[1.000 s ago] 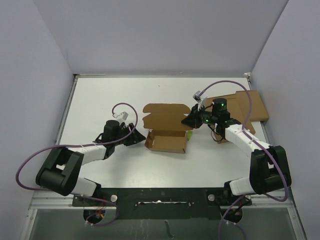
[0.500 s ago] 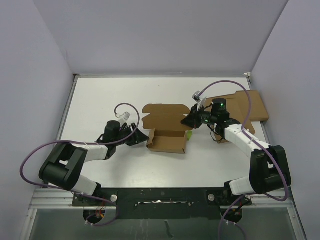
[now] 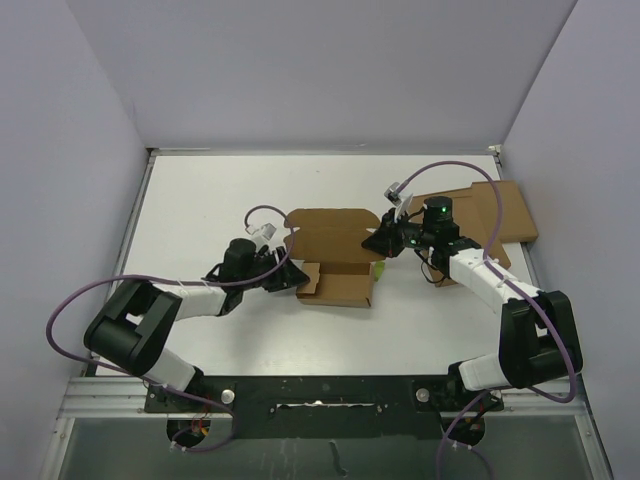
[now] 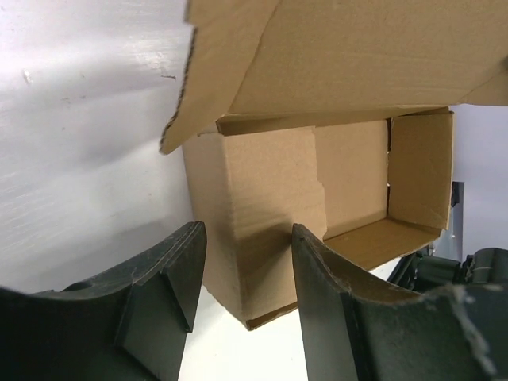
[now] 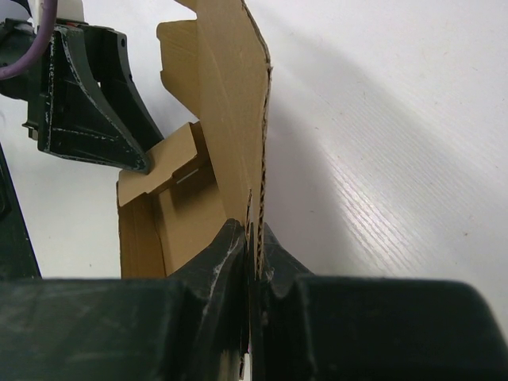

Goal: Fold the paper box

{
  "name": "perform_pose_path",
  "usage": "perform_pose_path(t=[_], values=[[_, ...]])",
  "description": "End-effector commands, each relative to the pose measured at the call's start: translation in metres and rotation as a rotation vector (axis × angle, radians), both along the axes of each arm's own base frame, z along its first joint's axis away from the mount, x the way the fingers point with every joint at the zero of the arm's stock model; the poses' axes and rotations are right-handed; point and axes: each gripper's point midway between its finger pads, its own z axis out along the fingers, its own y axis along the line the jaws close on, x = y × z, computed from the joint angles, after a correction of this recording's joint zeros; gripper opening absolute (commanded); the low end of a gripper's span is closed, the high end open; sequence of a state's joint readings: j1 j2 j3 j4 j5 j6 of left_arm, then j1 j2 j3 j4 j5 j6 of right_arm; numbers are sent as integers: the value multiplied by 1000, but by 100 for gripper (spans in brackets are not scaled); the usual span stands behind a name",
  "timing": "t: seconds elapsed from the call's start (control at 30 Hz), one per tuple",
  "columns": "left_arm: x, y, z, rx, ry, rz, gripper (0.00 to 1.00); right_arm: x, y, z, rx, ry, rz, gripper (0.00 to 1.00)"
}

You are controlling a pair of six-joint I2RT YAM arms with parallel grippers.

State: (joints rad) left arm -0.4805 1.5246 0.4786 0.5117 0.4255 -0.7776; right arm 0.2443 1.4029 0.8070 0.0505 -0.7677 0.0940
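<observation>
The paper box (image 3: 338,283) is a brown cardboard tray with its lid flap (image 3: 333,232) standing open behind it, at the table's middle. My left gripper (image 3: 287,276) is open at the box's left end; in the left wrist view its fingers (image 4: 171,274) straddle the box's near corner (image 4: 254,238). My right gripper (image 3: 376,243) is shut on the right edge of the paper box's lid flap; in the right wrist view the cardboard edge (image 5: 258,159) runs up from between the closed fingers (image 5: 230,254).
A larger flat brown cardboard slab (image 3: 490,215) lies at the right, partly under the right arm. The left gripper (image 5: 87,95) shows beyond the box in the right wrist view. Grey walls enclose the white table (image 3: 200,200).
My left gripper has moved right along the table and now reaches the box's left end flap. The box has stayed in place. The right gripper has stayed clamped on the flap.
</observation>
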Motion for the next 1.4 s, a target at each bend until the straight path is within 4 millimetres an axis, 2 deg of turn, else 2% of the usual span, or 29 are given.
perform_pose_path(t=[0.0,0.2,0.37,0.6,0.9,1.0,1.17,1.37], values=[[15,-7,7,71,-37,24,45,4,6,11,10,-46,25,0],[9,-10,-1,216,-33,28,44,4,7,11,11,-45,29,0],[10,-10,-7,287,-27,36,38,3,8,11,9,-45,31,0],[12,0,-14,436,-7,90,35,3,8,11,10,-46,32,0],[5,1,-26,535,-16,96,31,2,9,12,12,-46,36,0],[4,2,-30,563,-17,103,24,2,10,12,12,-45,38,0],[2,12,-33,633,-28,128,0,2,10,12,12,-47,40,0],[9,13,-17,698,-96,164,0,1,11,12,14,-48,43,0]])
